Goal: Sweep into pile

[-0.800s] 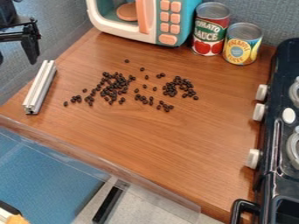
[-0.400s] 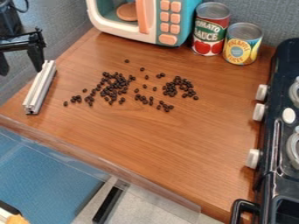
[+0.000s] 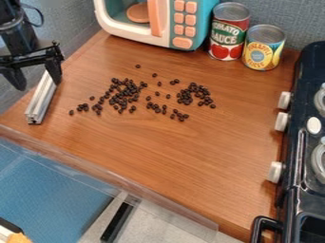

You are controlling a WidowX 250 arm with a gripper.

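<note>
- Gripper (image 3: 39,85): upper left of view, over the counter's left edge. Arm comes in from the upper left corner. Claw released, its two black fingers spread well apart, nothing held.
- Aluminium extrusion bar (image 3: 42,100): left edge of the wooden counter (image 3: 171,156), lying at a slant. Its upper end is partly hidden by the nearer finger; contact between them: cannot tell.
- Beans (image 3: 124,92): small, dark, scattered over the upper middle of the counter. Not one pile. Dense irregular cluster left of centre, smaller cluster to its right, loose beans between, above and below. A few strays trail off toward the bar; all lie apart from bar and claw.
- Toy microwave (image 3: 179,23): back of counter, teal and white, coral buttons and door handle, round coral disc inside.
- Tomato sauce can (image 3: 227,33): upright, just beside the microwave, at its right.
- Pineapple can (image 3: 262,52): yellow and blue label, upright, just right of the sauce can and a little nearer the camera.
- Toy stove (image 3: 295,147): dark, along the right side of view; pale knobs face the counter, black handle at bottom.
- Clear panel (image 3: 114,178): runs along the counter's front edge.
</note>
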